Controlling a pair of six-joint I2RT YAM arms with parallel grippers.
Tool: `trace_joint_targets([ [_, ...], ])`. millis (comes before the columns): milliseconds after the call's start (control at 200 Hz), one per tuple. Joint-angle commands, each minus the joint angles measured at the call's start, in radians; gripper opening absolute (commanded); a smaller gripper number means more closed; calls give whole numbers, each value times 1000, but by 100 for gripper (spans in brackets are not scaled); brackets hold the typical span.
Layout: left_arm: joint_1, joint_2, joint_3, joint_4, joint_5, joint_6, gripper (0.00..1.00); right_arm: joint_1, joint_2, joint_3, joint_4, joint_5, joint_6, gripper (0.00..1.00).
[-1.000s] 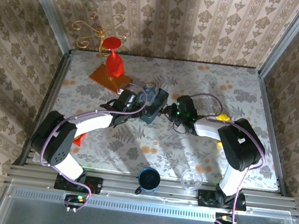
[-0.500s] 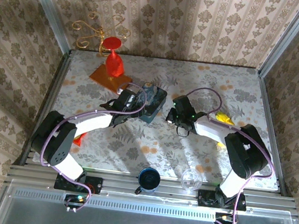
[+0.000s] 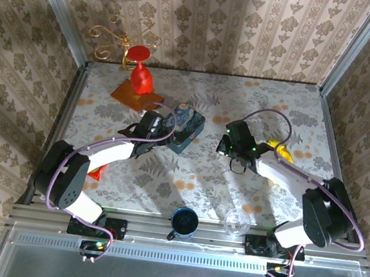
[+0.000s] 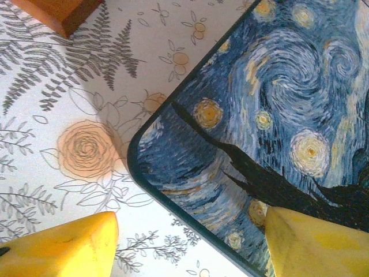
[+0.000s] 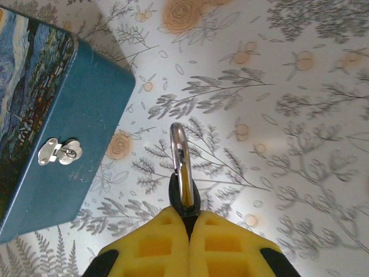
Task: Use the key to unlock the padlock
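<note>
Padlock [image 5: 180, 167] right of tin [image 5: 63, 115], seemingly apart

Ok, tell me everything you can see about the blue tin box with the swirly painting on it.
The blue rectangular tin box looks like painted metal: a swirling blue-and-yellow night sky on the lid, rounded corners, plain teal side walls. A small silvery hasp sits on one side wall, no lock through it. The box appears shut and lies flat, angled, on the floral-patterned table. The open left tool straddles one lid corner; contact cannot be judged.
</note>
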Motion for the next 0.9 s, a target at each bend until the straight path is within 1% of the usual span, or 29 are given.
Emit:
trace_joint_targets([
  [0, 34, -22, -44, -74, 11, 61, 66, -27, -113, -35, -105, -35, -34, 0],
  [140, 59, -57, -58, -69, 30, 92, 66, -70, -230, -59, -221, -120, -55, 0],
  [255, 71, -84, -69, -73, 33, 99, 73, -105, -299, -69, -287, -210, -83, 0],
  [370, 77, -103, -76, -76, 39, 92, 80, -148, -318, -71, -309, -326, -120, 0],
  [475, 78, -118, -79, -79, 49, 84, 84, -180, -296, -75, -309, -415, -141, 0],
  [600, 79, -141, -82, -84, 53, 75, 90, -196, -238, -69, -282, -502, -161, 0],
  [810, 80, -173, -80, -94, 59, 63, 100, -203, -120, -33, -258, -570, -198, 0],
  [895, 81, -184, -82, -94, 67, 60, 100, -206, -75, -19, -240, -596, -211, 0],
])
